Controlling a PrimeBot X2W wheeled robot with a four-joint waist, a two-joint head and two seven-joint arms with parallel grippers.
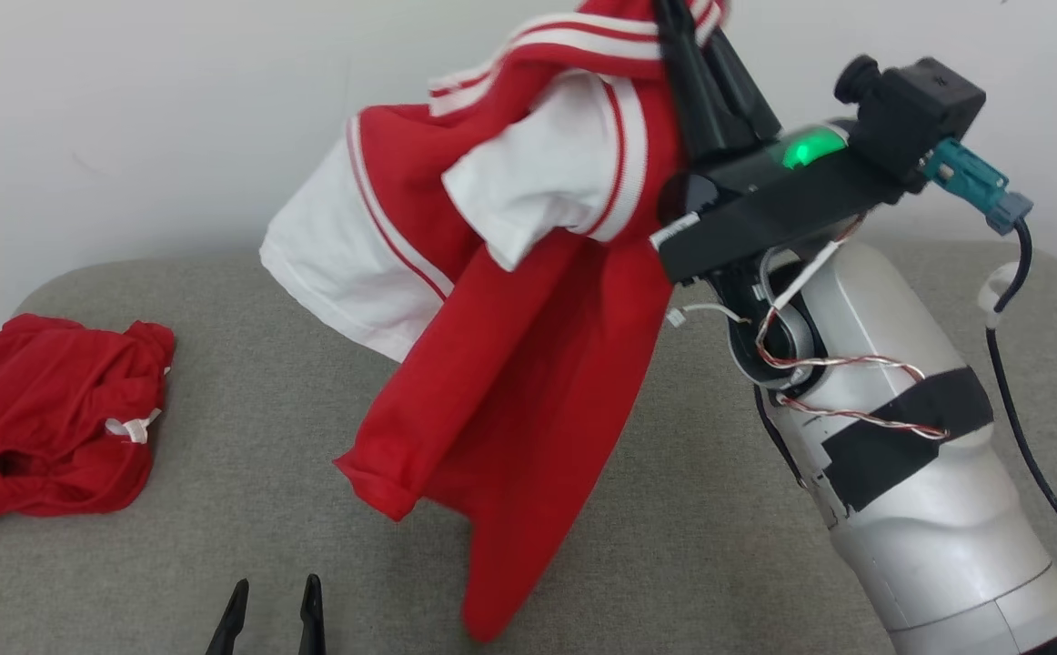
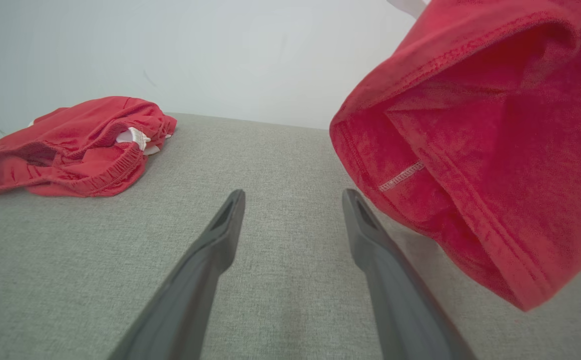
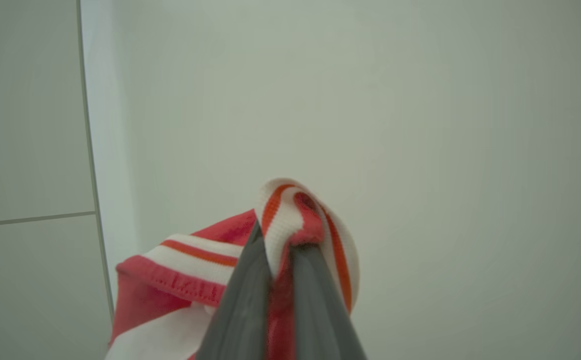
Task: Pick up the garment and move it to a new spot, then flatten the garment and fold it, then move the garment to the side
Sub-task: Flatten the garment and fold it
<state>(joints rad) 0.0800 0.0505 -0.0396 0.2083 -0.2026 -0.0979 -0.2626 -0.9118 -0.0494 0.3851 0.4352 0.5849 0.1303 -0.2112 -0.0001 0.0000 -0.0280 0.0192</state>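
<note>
here the right end effector (image 3: 281, 240) pinches the red-and-white garment (image 1: 528, 364) by its striped trim (image 3: 283, 210), hanging it over the grey counter (image 1: 265, 437), likely for carrying to a new spot, while the left end effector (image 2: 294, 196) sits spread near its hem (image 2: 475, 255).

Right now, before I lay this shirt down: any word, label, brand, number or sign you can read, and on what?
Nothing here is legible as text.
red and white shirt: stripes only, no print; the pale bar near its hem is stitching, not lettering.
red shorts: no lettering visible.
white tag on the black wrist housing: too small to read.
</note>
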